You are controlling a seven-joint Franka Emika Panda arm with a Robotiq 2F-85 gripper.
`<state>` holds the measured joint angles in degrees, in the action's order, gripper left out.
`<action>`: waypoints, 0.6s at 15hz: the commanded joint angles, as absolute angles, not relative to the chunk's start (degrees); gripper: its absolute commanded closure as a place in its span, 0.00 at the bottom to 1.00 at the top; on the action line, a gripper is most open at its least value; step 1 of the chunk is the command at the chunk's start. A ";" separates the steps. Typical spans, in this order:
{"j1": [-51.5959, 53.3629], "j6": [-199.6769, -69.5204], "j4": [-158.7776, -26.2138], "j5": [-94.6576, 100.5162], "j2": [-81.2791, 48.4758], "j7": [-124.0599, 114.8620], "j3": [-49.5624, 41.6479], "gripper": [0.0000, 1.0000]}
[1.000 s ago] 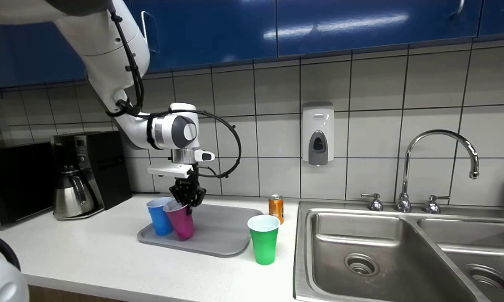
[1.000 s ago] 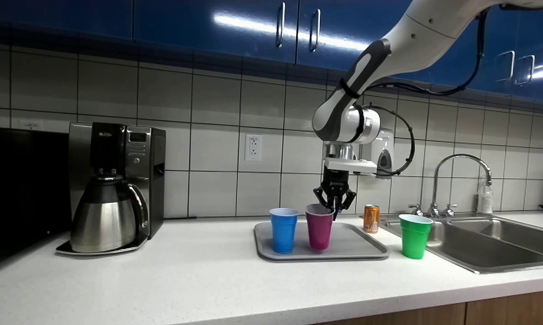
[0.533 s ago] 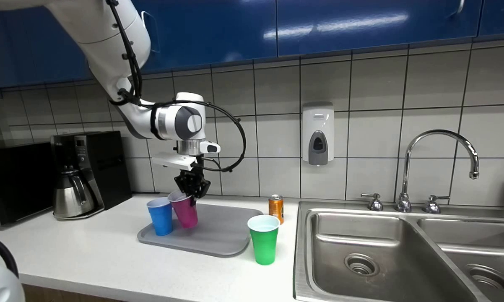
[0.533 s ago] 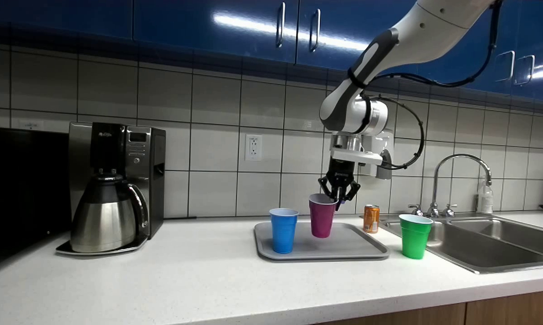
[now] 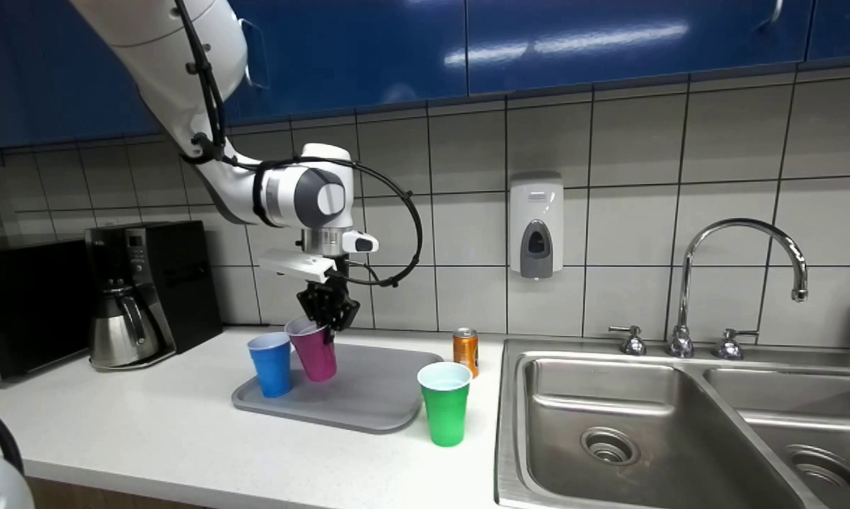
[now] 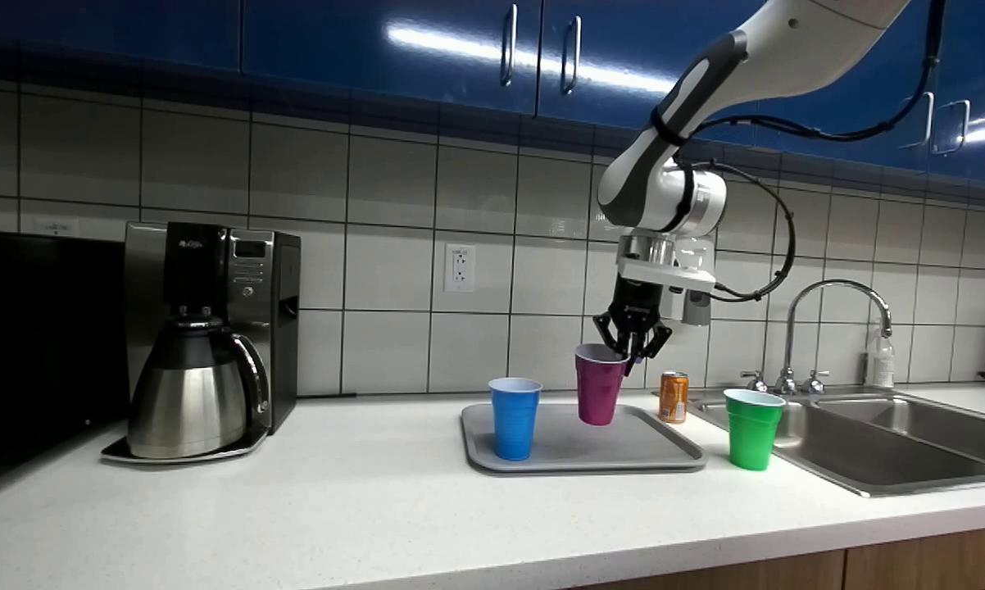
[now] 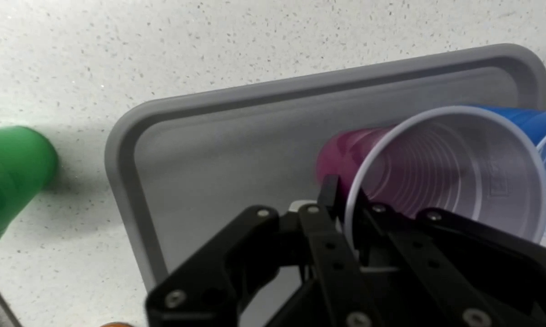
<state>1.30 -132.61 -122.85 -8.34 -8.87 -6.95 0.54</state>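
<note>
The magenta cup (image 6: 597,395), right of center in an exterior view, is held over the middle of the grey tray (image 6: 644,460). The black gripper (image 7: 345,200) is clamped on the cup's wall at the lip (image 7: 459,110); in the wrist view its fingers (image 7: 330,195) lie one outside and one inside. The cup opens upward, its long axis near vertical. In an exterior view the axis leans, mouth (image 5: 300,326) to the upper left and base (image 5: 320,375) to the lower right, more than that of the blue cup (image 5: 270,367) beside it. In the wrist view it runs across the frame, mouth at right, base toward the left. The base seems to hang above the tray.

In the wrist view the tray extends left of the cup to a raised rim (image 7: 121,159), beyond which stands the green cup (image 7: 14,168). The orange can (image 6: 674,397) stands just off the tray's back right corner; the sink (image 5: 512,424) begins farther right in both exterior views.

An exterior view with the wall outlet (image 6: 460,268) shows a gap between magenta and blue; their outlines meet in an exterior view with a sink drain (image 5: 610,447). Only the wrist view looks deep into the pale, ribbed interior (image 7: 459,159).
</note>
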 commanded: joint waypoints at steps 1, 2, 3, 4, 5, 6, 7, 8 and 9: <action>0.41 -132.47 -127.29 -9.98 -4.55 -4.26 0.54 0.98; 0.37 -132.39 -128.14 -10.08 -3.87 -3.94 0.44 0.98; 0.35 -132.30 -128.92 -10.24 -3.24 -3.64 0.36 0.98; 0.35 -132.37 -129.84 -10.24 -2.50 -3.42 0.26 0.98; 0.33 -132.27 -130.61 -10.35 -1.90 -3.18 0.16 0.98; 0.34 -132.30 -131.59 -10.36 -1.19 -2.99 0.08 0.98; 0.34 -132.19 -132.30 -10.38 -0.59 -2.87 -0.02 0.98; 0.30 -132.24 -133.21 -10.49 0.00 -2.88 -0.14 0.98; 0.26 -132.18 -134.03 -10.68 0.55 -2.93 -0.27 0.98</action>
<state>1.10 -132.57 -130.27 -9.00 -3.31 -5.12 -0.20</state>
